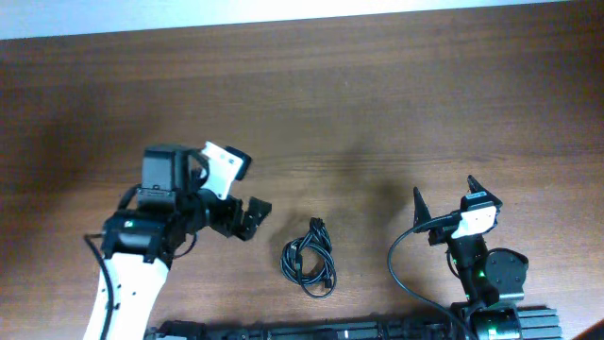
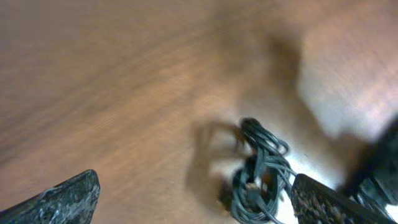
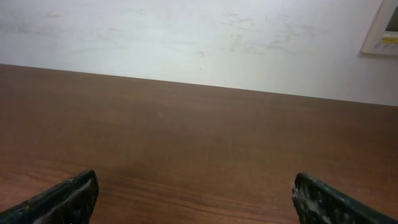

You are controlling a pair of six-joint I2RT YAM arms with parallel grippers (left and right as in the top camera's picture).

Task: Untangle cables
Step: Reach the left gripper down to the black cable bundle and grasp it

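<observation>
The cables lie as one small knotted bundle of thin black cord on the wooden table, loops piled on loops, with a plug end poking out of the top of the heap.

In the overhead view, the left gripper sits just to the left of the bundle, apart from it. The right gripper stands well to the bundle's right, its two pointed black fingers spread in a wide V. A thicker black wire curves from that arm on the bundle's right side.

The left wrist view, blurred, shows the cables closer: glossy, rounded cords with a shadow cast to their left. The left gripper has its jaws wide apart and empty, with rough, matte dark fingertips at the lower corners. The bundle lies ahead of the right-hand tip.

The right wrist view does not show the bundle. It shows reddish-brown wood grain, a scuffed white wall and the corner of a pale panel. The right gripper is spread wide and holds nothing.
</observation>
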